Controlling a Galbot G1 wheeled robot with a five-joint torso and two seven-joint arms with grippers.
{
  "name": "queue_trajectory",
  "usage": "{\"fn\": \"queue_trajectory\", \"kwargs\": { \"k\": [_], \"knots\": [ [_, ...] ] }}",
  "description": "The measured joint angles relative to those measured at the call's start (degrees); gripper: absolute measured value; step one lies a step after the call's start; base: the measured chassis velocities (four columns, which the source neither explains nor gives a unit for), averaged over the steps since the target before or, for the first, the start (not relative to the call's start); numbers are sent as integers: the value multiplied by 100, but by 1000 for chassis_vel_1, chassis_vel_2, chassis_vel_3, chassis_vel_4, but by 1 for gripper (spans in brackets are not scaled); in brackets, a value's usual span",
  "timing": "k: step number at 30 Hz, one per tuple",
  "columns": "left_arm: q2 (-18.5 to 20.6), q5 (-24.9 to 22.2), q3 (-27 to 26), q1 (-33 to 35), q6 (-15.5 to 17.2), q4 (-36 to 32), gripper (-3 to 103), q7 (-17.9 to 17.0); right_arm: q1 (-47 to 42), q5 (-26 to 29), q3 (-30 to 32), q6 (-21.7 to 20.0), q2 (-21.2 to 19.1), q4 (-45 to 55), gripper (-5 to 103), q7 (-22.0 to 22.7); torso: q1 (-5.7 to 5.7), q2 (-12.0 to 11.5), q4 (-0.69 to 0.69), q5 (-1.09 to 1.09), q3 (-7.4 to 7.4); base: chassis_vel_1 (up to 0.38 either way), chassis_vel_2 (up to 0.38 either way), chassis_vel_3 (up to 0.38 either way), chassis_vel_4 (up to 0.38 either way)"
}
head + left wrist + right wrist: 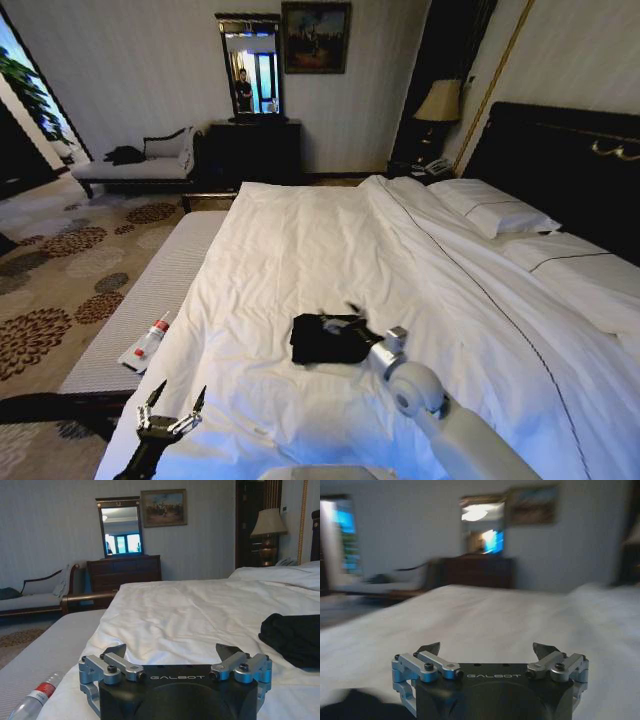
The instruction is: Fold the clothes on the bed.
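The clothes [328, 340] lie as a compact, folded black bundle on the white duvet of the bed [330, 240], near its foot. My right gripper [348, 320] hovers over the bundle's right side, its arm reaching in from the lower right. In the right wrist view this gripper [486, 648] is open with nothing between its fingers, and the clothes [350, 709] show dark beside it. My left gripper [174, 400] stands open and empty low at the bed's left corner, well apart from the bundle. The left wrist view has that gripper [172, 651] with the clothes [295, 637] off to one side.
A grey bench [150, 300] runs along the bed's left side with a plastic bottle [150, 342] lying on it. Pillows [500, 212] and a dark headboard [560, 150] are at the right. A dresser with a mirror [255, 150] and a chaise [140, 168] stand by the far wall.
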Motion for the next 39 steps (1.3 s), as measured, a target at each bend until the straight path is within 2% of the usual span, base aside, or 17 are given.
{"fn": "queue_trajectory", "kwargs": {
  "k": [1,2,4,7,10,11,15,16,19,24,39],
  "knots": [
    [0,0,1,0,0,0,100,0,-184,-138,352,108,125,-44,100,-59,0,0,-1,-1,0,0,0,0,0],
    [0,0,1,0,0,0,100,0,-184,-138,352,108,125,-44,100,-59,0,0,-1,-1,0,0,0,0,0],
    [0,0,-1,0,0,1,100,-1,-676,-271,1212,445,549,-75,100,-183,-1,0,-2,-1,0,0,0,0,0],
    [0,0,0,0,0,0,100,1,-846,-286,1466,593,700,-70,100,-233,-1,0,-2,-1,-1,0,0,0,0],
    [0,0,1,0,0,0,100,0,-1629,-646,2486,1178,1306,182,100,-326,-1,0,-1,-1,-1,0,0,0,0],
    [0,0,1,0,0,0,100,0,-1629,-646,2486,1178,1306,182,100,-326,-1,0,-1,-1,-1,0,0,0,0],
    [0,0,1,0,0,0,100,0,-2331,-745,2994,1627,1656,463,100,-556,-1,0,-1,-2,-1,0,0,0,0],
    [0,0,1,0,0,0,100,0,-2331,-745,2994,1627,1656,463,100,-556,-1,0,-1,-2,-1,0,0,0,0],
    [0,0,1,0,0,0,100,0,-2811,-987,3087,2107,1834,534,100,-853,-1,0,-1,-1,-1,0,0,0,0],
    [0,0,0,0,0,0,100,0,-3024,-1200,2962,2343,2003,531,100,-1007,-1,-1,0,-1,-1,0,0,0,0],
    [0,0,1,0,0,0,100,0,-2996,-1238,2865,2419,2065,427,100,-1008,-1,-1,0,-1,-1,0,0,0,0]
  ]
}}
